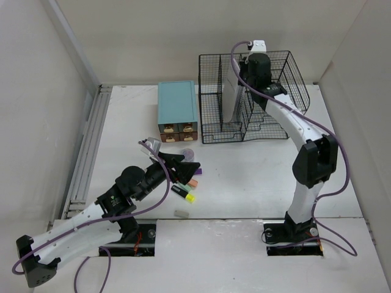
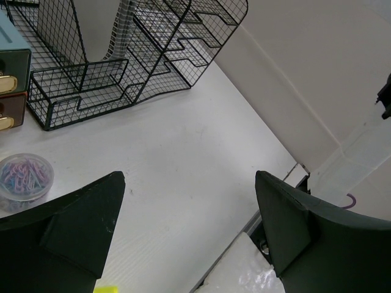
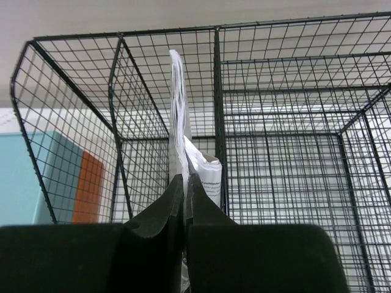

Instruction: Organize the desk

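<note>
Paper sheaf (image 3: 178, 110) upright in wire rack (image 3: 275, 91), pinched between right fingers (image 3: 162, 210). Left fingers (image 2: 79, 226) spread wide above tabletop (image 2: 183, 165), beside paperclip tub (image 2: 24, 181).

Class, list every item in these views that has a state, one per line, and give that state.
Left gripper: fingers open, holding nothing.
Right gripper: fingers shut on the paper.
Paper: upright inside the wire rack, gripped.
Drawer box: drawers shut.
Paper-clip tub: upright on the desk, holding clips.
Yellow highlighter: lying flat on the desk.
</note>
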Controlling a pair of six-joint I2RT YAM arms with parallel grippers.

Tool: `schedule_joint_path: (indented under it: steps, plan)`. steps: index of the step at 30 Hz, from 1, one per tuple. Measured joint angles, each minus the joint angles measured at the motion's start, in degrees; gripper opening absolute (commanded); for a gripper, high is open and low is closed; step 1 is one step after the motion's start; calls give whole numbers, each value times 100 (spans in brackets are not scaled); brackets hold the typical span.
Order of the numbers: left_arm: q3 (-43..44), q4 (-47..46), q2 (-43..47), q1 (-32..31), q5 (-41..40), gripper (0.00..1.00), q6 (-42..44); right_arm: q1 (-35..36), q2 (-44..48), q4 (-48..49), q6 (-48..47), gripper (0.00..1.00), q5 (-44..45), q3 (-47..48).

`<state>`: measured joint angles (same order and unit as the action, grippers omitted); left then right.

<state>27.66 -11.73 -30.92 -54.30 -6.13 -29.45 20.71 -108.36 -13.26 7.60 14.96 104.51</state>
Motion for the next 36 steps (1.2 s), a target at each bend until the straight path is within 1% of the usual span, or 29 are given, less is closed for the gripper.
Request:
schedule_joint_path:
  steps: [4, 14, 15, 17, 18, 19, 20, 22, 24, 25, 27, 31, 33, 34, 35, 36]
  plan:
    - [0, 11, 2, 0, 0, 86, 0, 11, 302, 704, 22, 0, 44, -699]
    - [-9, 46, 2, 0, 0, 86, -26, 376, 634, 1637, -96, 0, 549, -1550]
    - [-11, 46, 2, 0, 0, 86, -31, 420, 654, 1692, -136, 4, 590, -1600]
    - [-22, 46, 2, 0, 0, 86, -44, 498, 704, 1814, -219, 29, 660, -1733]
    - [-26, 48, 2, 0, 0, 86, -44, 546, 748, 1856, -289, 45, 691, -1810]
    - [-33, 48, 2, 0, 0, 86, -44, 599, 796, 1888, -350, 55, 715, -1895]
    - [-33, 52, 2, 0, 0, 86, -46, 656, 857, 1888, -417, 58, 726, -1971]
    - [-33, 57, 2, 0, 0, 86, -46, 782, 970, 1891, -584, 58, 739, -2094]
    - [-33, 57, 2, 0, 0, 86, -46, 905, 1121, 1886, -680, 66, 765, -2190]
    - [-33, 57, 2, 0, 0, 86, -46, 957, 1209, 1878, -739, 73, 793, -2221]
    - [-33, 57, 2, 0, 0, 86, -46, 1049, 1397, 1886, -901, 74, 839, -2229]
    - [-33, 50, 2, 0, 0, 86, -72, 1152, 1897, 1897, -1217, 74, 935, -2229]
    - [-33, 50, 2, 0, -4, 86, -87, 1156, 2120, 1947, -1392, 54, 1019, -2227]
    - [-33, 48, 2, 0, -39, 86, -107, 1156, 2238, 1976, -1482, 38, 1047, -2227]
    - [-33, 50, 2, -2, -94, 84, -138, 1139, 2343, 1976, -1574, 17, 1005, -2227]
    - [-33, 50, 2, -2, -186, 79, -195, 1102, 2444, 1947, -1661, 0, 848, -2227]
